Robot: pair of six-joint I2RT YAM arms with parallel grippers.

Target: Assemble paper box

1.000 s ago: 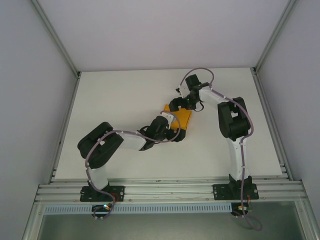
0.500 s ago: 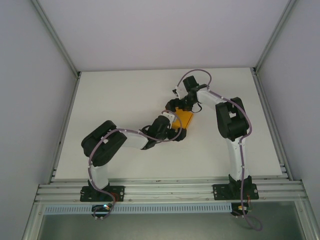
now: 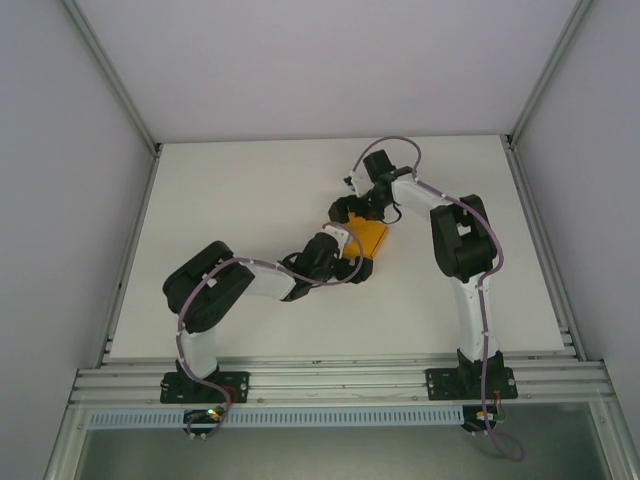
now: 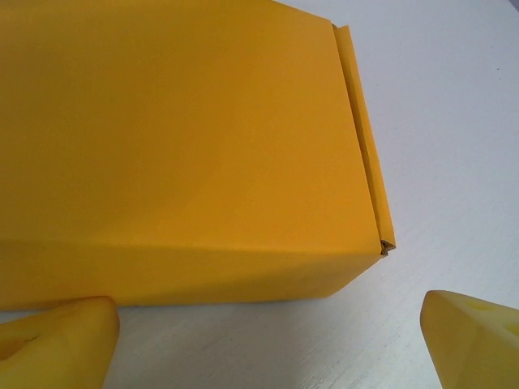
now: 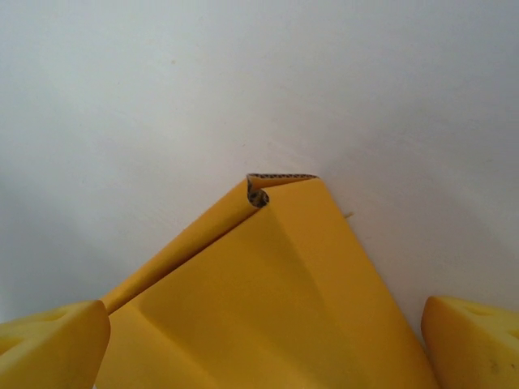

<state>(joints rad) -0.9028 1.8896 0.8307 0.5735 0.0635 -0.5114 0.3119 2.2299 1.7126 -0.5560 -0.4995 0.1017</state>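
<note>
The paper box (image 3: 373,238) is a folded orange-yellow card box lying flat mid-table. In the left wrist view the box (image 4: 178,146) has a closed top and a tucked flap edge along its right side. My left gripper (image 3: 353,266) sits at its near side, and in its own view the left gripper (image 4: 268,352) is open, fingertips (image 4: 57,340) just short of the box wall. My right gripper (image 3: 346,211) is at the box's far-left corner. In its own view the right gripper (image 5: 263,348) is open, with the corner of the box (image 5: 276,267) lying between its pads.
The white table (image 3: 230,210) has free room left, right and behind the box. Grey side walls and metal rails (image 3: 330,380) bound the workspace at the near edge.
The right gripper has shifted slightly left at the box's far-left corner. The left arm shifted slightly toward the box. The box turned a little.
</note>
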